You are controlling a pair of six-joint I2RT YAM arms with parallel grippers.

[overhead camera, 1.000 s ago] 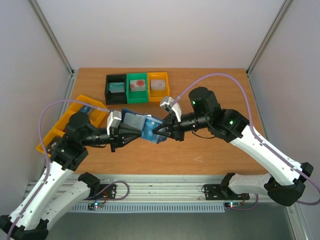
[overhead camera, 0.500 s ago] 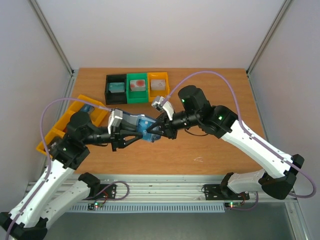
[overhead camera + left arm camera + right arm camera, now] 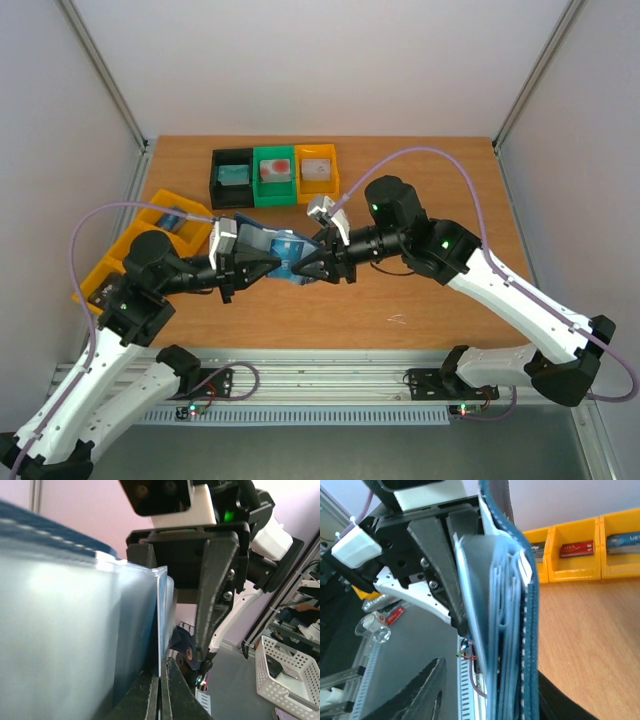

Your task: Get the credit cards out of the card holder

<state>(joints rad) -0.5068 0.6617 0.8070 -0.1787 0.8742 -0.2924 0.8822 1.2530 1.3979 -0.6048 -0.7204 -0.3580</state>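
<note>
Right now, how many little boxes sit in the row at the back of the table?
3: the black box on the left, the green box in the middle, the yellow box on the right. More yellow boxes sit apart, far left.

1. Top external: far above the card holder, on its near side, looking down.
2. Left wrist: pressed against it, facing the right arm.
3. Right wrist: equally close, opposite side, facing the left arm; all three share the card holder.
</note>
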